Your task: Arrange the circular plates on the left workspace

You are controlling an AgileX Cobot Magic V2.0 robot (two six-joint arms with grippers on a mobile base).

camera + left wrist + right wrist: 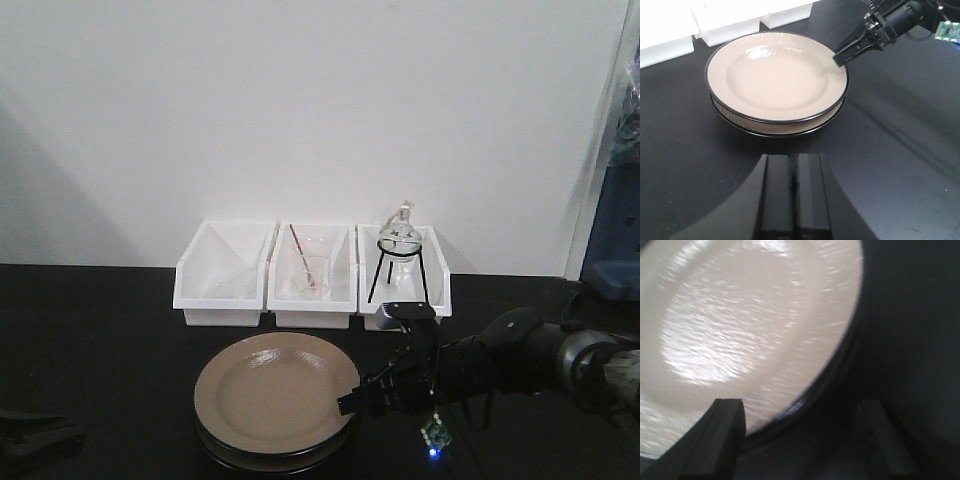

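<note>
Two circular plates [275, 400] sit stacked near the front edge of the counter [90, 340], roughly at its middle. Each has a glossy tan-beige top, a broad rim and a dark edge; the upper plate [775, 75] rests level on the lower plate [780, 126].

The right gripper is at the stack's right rim. Its jaws stand apart, straddling the rim of the upper plate in the right wrist view, not closed on it.

The left gripper [791, 192] is low near the front left corner, well apart from the plates. Its jaws are pressed together and hold nothing.

Along the rear of the counter stand three white bins side by side. The left bin [222, 275] holds clear glassware, hard to identify. The middle bin [313, 275] holds a beaker with a red-tipped rod. The right bin [432, 280] holds a round glass flask [400, 238] on a black tripod stand.
</note>
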